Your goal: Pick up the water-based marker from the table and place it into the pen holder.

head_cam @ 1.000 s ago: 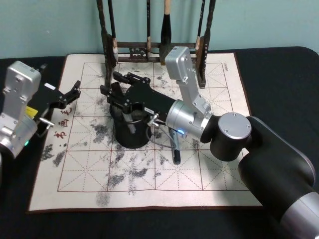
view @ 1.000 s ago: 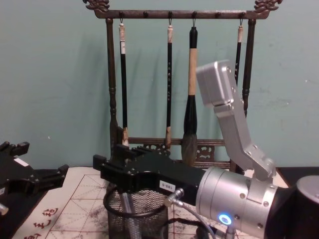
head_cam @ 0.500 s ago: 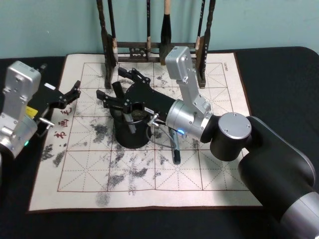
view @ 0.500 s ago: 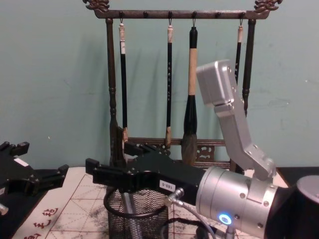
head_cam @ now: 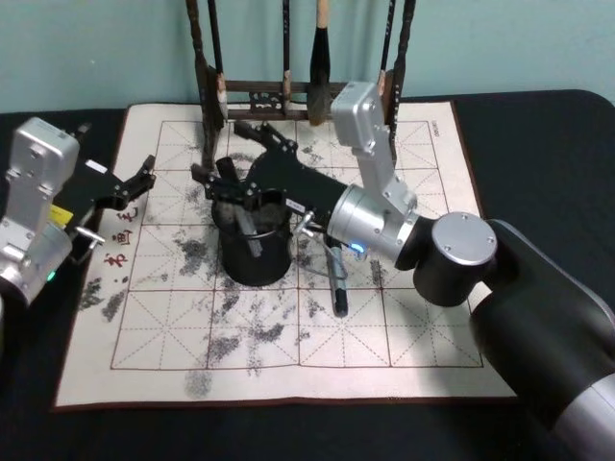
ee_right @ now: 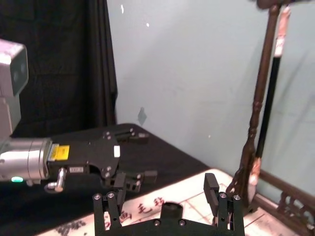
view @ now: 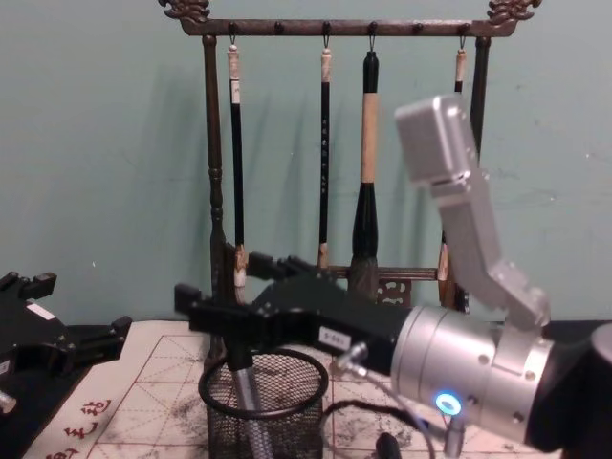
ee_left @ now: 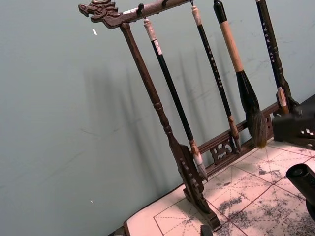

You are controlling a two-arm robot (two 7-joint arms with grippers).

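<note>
One black table (head_cam: pixel 538 125) carries one white gridded mat (head_cam: pixel 384 336), ink-stained. At the mat's far edge stands one wooden brush rack (view: pixel 212 172) with four brushes (view: pixel 368 143) hanging from it. Two grippers: the right gripper (head_cam: pixel 221 154) hovers over the pen holder (head_cam: pixel 255 254), jaws spread and gripping nothing; the left gripper (head_cam: pixel 142 178) sits at the mat's left edge, fingers apart. One grey marker (view: pixel 243 382) leans inside the holder. One dark pen (head_cam: pixel 336 283) lies on the mat just beside the holder

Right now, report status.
Right claw open above round black wire-mesh cup. Slim grey marker leans inside. Left claw open, parked left. Dark marker lies beside cup.
</note>
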